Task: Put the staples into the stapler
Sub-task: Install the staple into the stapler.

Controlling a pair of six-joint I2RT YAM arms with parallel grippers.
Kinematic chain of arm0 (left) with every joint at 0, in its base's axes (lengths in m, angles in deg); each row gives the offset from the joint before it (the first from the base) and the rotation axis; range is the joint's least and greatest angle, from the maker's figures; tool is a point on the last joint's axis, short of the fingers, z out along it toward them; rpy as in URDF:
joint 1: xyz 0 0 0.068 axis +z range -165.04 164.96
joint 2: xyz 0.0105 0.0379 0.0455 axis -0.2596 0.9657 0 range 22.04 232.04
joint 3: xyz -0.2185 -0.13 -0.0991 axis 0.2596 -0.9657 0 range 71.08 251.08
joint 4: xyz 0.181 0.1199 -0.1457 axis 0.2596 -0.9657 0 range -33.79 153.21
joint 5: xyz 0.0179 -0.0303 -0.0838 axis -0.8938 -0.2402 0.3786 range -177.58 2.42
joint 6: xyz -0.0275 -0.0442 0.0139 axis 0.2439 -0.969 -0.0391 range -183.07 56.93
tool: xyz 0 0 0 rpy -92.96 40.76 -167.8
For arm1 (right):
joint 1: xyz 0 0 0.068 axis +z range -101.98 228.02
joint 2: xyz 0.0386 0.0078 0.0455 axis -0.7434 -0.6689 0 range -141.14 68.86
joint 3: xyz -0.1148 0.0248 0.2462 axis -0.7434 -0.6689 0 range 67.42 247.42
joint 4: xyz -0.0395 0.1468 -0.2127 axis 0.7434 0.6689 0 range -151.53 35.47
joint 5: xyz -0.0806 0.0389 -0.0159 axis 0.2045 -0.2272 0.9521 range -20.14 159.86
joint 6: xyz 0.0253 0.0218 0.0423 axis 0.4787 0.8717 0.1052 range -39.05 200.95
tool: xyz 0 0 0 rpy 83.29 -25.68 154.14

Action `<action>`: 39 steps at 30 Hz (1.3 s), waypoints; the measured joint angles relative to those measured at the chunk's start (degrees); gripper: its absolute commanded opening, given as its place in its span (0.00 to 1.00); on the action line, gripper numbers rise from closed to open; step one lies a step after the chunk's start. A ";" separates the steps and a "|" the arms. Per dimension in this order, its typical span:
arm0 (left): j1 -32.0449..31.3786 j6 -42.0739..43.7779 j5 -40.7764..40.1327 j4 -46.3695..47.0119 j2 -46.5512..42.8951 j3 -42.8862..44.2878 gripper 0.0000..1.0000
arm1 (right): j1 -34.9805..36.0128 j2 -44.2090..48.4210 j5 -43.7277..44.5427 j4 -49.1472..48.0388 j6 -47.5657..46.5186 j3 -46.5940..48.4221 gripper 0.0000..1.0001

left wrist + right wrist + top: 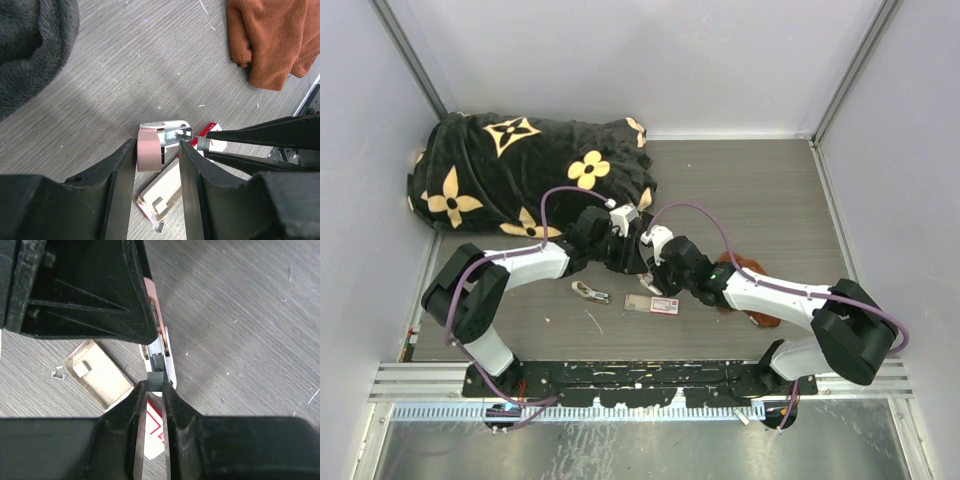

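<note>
Left fingers (120,185): closing on the stapler (159,352), around its pink end just above the table (750,190). In the left wrist view the pink end lies against one finger.

Right fingers (172,405): pinched together on a short grey strip of staples (155,379), which stands out just past the tips.

Stapler: pale pink and white, lid raised, metal channel showing. It is near the middle of the table, where the two arms meet. Its open end points at the right fingers. The strip is at the mouth of the channel. Whether it touches the metal cannot be told.

Tray (105,382): shallow, beige-grey, flat on the table just beside and below the stapler. One small pale block (80,369) lies inside.

Label (154,432): red and white part of the box, flat on the table under the right fingers and beside the tray.

Metal scraps (59,374): tiny, just outside the tray's edge.

Cloth (270,45): rust-brown and crumpled, on the right side of the table, well apart from the stapler.

Blanket (520,170): black with tan flower motifs, heaped in the far left corner.
</note>
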 measured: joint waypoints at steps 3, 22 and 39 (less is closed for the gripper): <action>-0.22 -0.02 0.20 -0.04 0.92 0.00 0.38 | 0.00 -0.02 -0.17 1.60 -0.11 0.00 0.11; -0.37 0.24 0.15 -0.28 1.60 0.33 0.29 | 0.04 -3.32 -1.18 4.94 -1.51 0.11 0.11; -0.42 0.81 0.17 -0.68 1.62 0.96 0.28 | 0.26 -3.45 -0.72 7.26 -2.80 3.45 0.10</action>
